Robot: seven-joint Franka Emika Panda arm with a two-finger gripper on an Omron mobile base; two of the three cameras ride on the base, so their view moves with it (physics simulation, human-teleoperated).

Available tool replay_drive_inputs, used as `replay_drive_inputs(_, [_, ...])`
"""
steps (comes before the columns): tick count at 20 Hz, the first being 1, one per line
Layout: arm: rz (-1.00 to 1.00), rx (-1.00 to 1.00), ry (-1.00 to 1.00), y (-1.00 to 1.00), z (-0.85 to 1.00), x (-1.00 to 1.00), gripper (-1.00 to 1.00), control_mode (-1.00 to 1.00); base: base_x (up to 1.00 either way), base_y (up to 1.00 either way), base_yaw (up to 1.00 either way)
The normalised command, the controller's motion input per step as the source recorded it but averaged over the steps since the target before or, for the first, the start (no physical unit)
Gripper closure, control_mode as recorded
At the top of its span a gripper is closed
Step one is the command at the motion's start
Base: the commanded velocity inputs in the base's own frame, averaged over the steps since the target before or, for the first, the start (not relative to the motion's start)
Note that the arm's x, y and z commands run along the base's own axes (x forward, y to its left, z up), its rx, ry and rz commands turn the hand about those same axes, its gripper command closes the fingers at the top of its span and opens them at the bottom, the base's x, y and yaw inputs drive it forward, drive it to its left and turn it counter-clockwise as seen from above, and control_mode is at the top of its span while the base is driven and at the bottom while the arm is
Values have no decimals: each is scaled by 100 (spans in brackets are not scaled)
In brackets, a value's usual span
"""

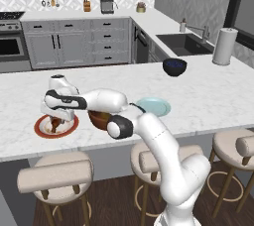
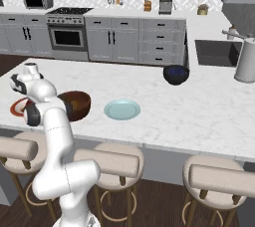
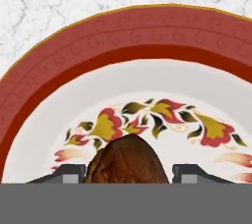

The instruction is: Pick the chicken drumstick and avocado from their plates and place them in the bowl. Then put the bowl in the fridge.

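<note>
Drumstick (image 3: 127,161) between end effector (image 3: 127,173) fingertips

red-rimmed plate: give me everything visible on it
The red-rimmed plate is round and flat, glossy like ceramic, with a thin gold edge, a scroll-patterned red-brown band, and a white centre painted with red, yellow and dark green leaves. It lies flat on the marble counter, left of the wooden bowl. The brown drumstick lies on its centre, with the gripper straddling it from above.
</note>
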Motion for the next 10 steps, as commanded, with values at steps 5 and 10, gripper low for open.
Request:
replay_drive_inputs(5, [-1, 1, 0, -21, 24, -31, 100, -100, 0, 0, 0])
replay_drive_inputs(10, [0, 2, 0, -84, 82, -43, 100, -100, 0, 0, 0])
